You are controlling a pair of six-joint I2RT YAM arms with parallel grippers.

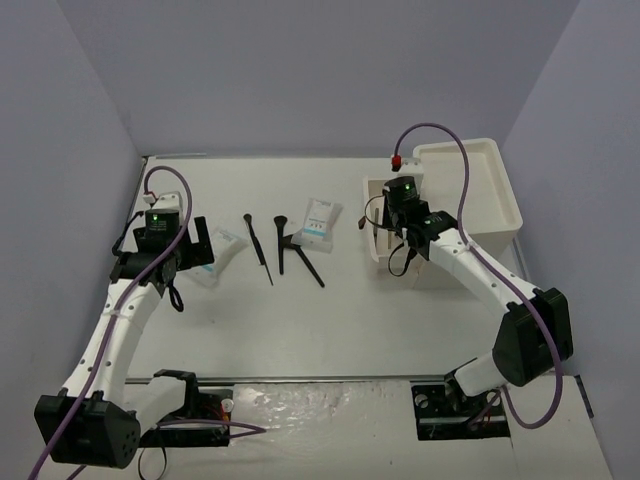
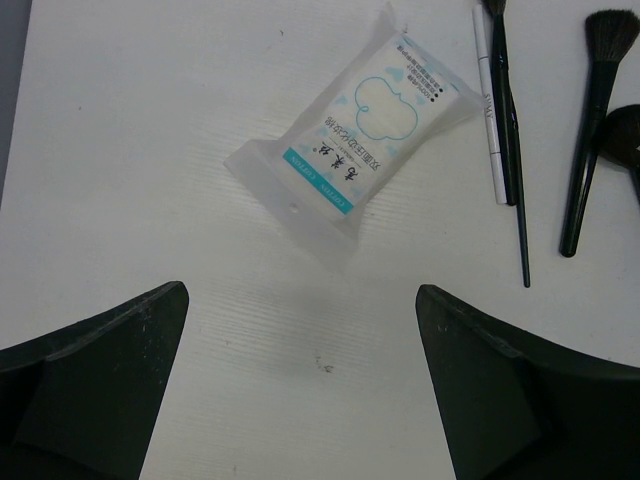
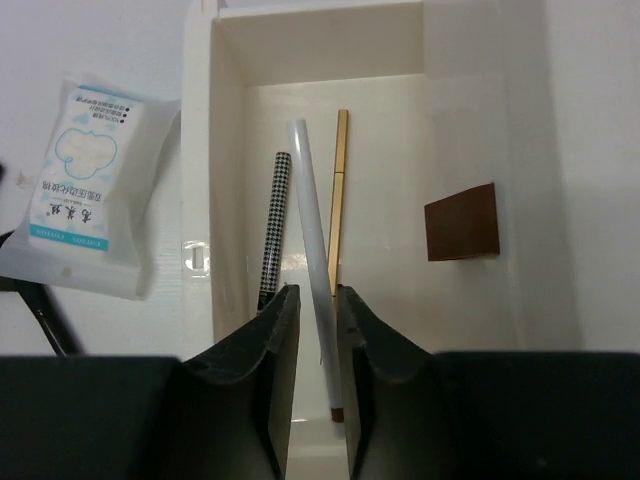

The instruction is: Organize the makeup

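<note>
1. Right gripper (image 3: pixel 318 300): jaws parted by a slit slightly wider than the thin white pencil-like stick (image 3: pixel 310 230) lying between them; no pinch shows.
2. Left gripper (image 2: pixel 300 290): jaws spread wide over the white desk (image 2: pixel 150 150), holding nothing, just short of a white flat packet with blue print (image 2: pixel 360 130).
3. The right wrist view looks into the white box compartment (image 3: pixel 228 150), where that stick lies between a checked stick (image 3: pixel 272 230) and a gold stick (image 3: pixel 340 190).
4. Only the left wrist view shows the black brushes (image 2: pixel 510 140) close up, on the desk beside the packet.
</note>
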